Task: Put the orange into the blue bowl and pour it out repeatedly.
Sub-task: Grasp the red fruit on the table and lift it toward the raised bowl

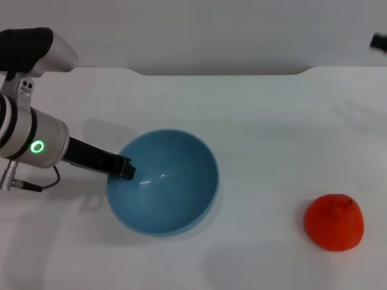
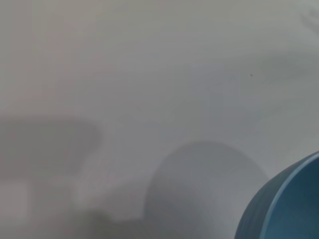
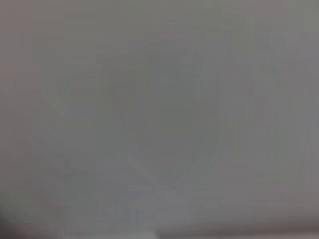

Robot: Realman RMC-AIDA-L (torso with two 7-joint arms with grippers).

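Observation:
The blue bowl (image 1: 181, 199) sits on the white table left of centre, and nothing lies inside it. My left gripper (image 1: 125, 168) reaches in from the left and is shut on the bowl's left rim, with a black finger showing over the edge. The left wrist view catches only part of the bowl at one corner. The orange (image 1: 334, 222) rests on the table at the front right, well apart from the bowl. A dark bit of my right gripper (image 1: 379, 41) shows at the far right edge, away from both.
The white table (image 1: 254, 121) ends at a pale back wall, with a notched edge along the far side. A cable (image 1: 42, 184) hangs from the left arm's wrist. The right wrist view shows only a plain grey surface.

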